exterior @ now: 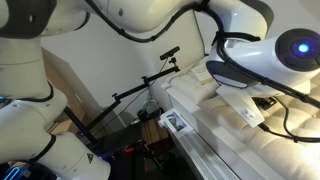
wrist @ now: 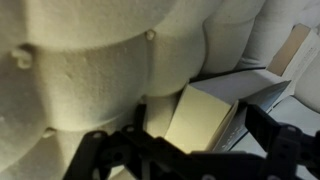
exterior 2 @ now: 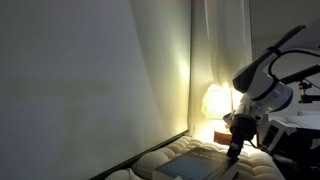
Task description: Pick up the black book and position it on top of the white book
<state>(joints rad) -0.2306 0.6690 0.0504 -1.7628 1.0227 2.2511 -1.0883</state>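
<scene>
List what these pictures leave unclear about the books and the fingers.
In an exterior view the robot arm fills the frame; the books cannot be identified.
In an exterior view the flat book is backlit by the lamp; its cover colour shows only as a dim blue-grey.
Wrist view: the pale book is blurred, lettering unreadable; the fingers are cut off by the bottom edge.
</scene>
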